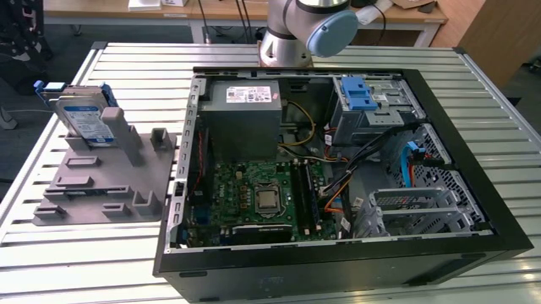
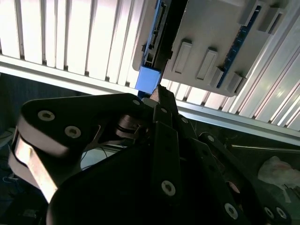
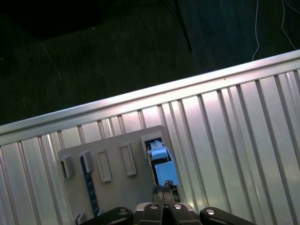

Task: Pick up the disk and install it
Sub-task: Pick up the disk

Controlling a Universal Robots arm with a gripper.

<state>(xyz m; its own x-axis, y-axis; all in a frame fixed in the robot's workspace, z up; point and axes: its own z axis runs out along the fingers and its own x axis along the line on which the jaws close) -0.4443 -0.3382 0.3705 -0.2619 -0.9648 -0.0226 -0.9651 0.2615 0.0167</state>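
Wooden tables point(image 1: 101, 14) stand at the back of the room, and before them is a desk point(image 1: 127, 66) of silver metal slats. On the middle of the desk lies an open black computer case point(image 1: 473, 250), its inside facing up. Within it I see a green board point(image 1: 253, 190), a grey box point(image 1: 245, 117) with a white sticker, and a metal cage point(image 1: 368, 104) with a blue latch. The arm point(image 1: 292, 35) rises from the far edge of the desk, behind the case.

A grey holder point(image 1: 93, 183) rests on the desk beside the case, toward the edge at the exterior view's left. The disk point(image 1: 85, 120) stands upright in the holder's slot nearest to the far corner on that side, with its blue-and-white label facing the near edge and blue rails around it.

In both wrist views the gripper point(image 3: 164, 191) looks down on the holder point(image 3: 112, 187) from above. The blue top of the disk point(image 3: 159, 157) shows in its slot, close to the desk edge, with dark floor point(image 3: 93, 56) beyond. In the second wrist view the fingers point(image 2: 164, 122) lie together with nothing between them. Their tips point at the blue end of the disk point(image 2: 151, 77); whether they touch it I cannot tell.
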